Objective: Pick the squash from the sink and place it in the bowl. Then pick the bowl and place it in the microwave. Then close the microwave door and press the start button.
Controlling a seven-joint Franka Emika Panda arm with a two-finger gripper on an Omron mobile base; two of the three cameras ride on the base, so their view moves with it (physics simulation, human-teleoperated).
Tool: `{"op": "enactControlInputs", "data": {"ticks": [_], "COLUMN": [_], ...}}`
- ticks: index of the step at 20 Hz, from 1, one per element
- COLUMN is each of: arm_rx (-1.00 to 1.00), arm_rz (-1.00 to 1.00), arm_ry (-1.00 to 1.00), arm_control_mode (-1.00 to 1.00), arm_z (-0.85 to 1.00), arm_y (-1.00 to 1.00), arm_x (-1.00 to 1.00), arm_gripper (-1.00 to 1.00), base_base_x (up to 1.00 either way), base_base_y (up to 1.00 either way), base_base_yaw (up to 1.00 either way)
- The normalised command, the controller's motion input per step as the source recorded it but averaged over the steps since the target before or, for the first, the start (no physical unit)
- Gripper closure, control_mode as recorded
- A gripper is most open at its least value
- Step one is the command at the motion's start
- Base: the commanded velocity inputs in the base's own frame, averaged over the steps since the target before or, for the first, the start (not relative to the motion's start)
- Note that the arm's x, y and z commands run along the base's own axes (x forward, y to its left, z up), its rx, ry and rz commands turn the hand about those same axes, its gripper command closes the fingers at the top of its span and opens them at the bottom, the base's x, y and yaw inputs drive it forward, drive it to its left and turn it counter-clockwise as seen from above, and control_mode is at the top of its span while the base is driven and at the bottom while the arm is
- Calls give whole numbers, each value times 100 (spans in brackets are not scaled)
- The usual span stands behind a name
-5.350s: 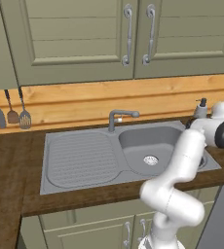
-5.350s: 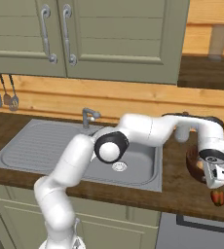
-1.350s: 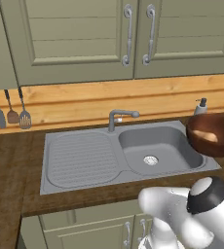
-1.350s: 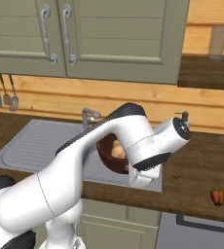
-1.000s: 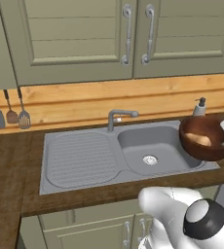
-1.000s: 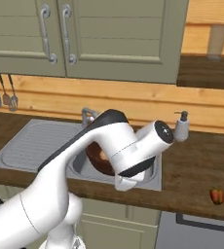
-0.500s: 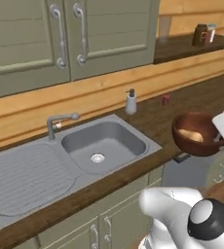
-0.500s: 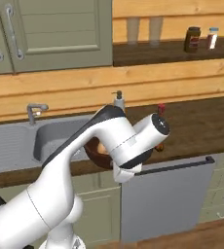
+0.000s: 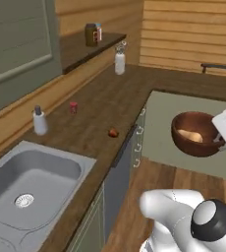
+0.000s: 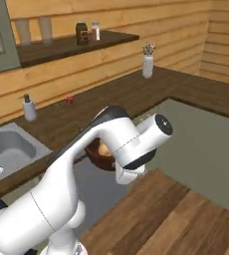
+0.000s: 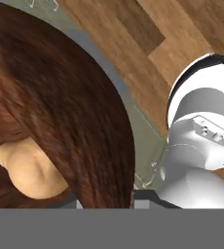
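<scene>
The bowl (image 9: 197,133) was held up in the air by the gripper (image 9: 222,140), out past the edge of the counter (image 9: 95,113) and above the wooden floor (image 9: 154,177). The jaws were closed tight on the bowl's rim at its right side, as seen in the left base view. The squash (image 9: 189,135) was lying inside the bowl, near the bottom. In the hand view, the bowl's brown inside (image 11: 50,102) was seen very close, with the pale squash (image 11: 28,168) low at the left. In the right base view, the bowl (image 10: 100,152) was mostly hidden behind the white arm (image 10: 111,144), and a bit of the squash (image 10: 104,148) was seen in it.

The sink (image 9: 34,177) was seen at the lower left of the left base view, well apart from the bowl. A soap bottle (image 9: 39,120) was standing on the counter behind the sink. A small red thing (image 9: 113,132) was lying on the counter near its edge. A white vase (image 9: 119,61) was standing farther back on the counter.
</scene>
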Motion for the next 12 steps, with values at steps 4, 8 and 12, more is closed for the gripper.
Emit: {"op": "enactControlInputs", "data": {"ticks": [4,8,12], "arm_rx": [0,0,0], "arm_rz": [0,0,0], "arm_ry": [0,0,0], "arm_control_mode": [100,100,100], "arm_z": [0,0,0], "arm_y": [0,0,0], "arm_x": [0,0,0], "arm_gripper": [100,100,100], "base_base_x": [0,3,15], "base_base_y": [0,-6,-13], "base_base_yaw": [-93,-89,-88]}}
